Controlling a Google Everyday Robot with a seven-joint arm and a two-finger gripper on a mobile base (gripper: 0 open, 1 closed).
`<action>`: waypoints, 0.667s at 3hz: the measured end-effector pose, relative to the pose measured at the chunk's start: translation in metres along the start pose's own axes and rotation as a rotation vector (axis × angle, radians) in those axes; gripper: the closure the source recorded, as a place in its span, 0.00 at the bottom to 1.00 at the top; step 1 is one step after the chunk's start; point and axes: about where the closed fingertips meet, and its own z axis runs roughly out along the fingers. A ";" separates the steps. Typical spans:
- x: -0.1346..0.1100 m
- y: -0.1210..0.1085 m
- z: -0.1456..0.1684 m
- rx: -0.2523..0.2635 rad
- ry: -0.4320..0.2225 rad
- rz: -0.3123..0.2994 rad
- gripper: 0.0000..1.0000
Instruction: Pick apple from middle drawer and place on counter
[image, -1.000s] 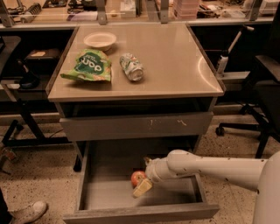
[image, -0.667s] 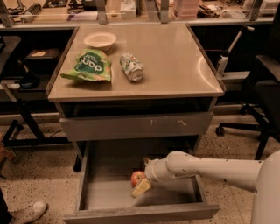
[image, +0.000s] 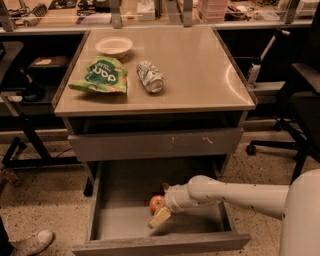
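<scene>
The apple (image: 156, 203) is small and red-orange and lies on the floor of the open middle drawer (image: 120, 222), near its centre. My gripper (image: 161, 210) reaches into the drawer from the right on a white arm and sits right at the apple, with one pale fingertip (image: 159, 218) just below it and a dark one above. The beige counter (image: 200, 70) tops the grey cabinet above the drawer.
On the counter stand a white bowl (image: 114, 46), a green snack bag (image: 100, 76) and a crushed can (image: 150, 76). The drawer front with white scuffs (image: 155, 144) is closed above the open drawer. An office chair (image: 295, 110) stands to the right, a workbench (image: 150, 10) behind.
The gripper and arm have shifted slightly to the left, closer onto the apple. The apple has not moved.
</scene>
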 end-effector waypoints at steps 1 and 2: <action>0.000 0.000 0.000 0.000 0.000 0.000 0.18; 0.000 0.000 0.000 0.000 0.000 0.000 0.43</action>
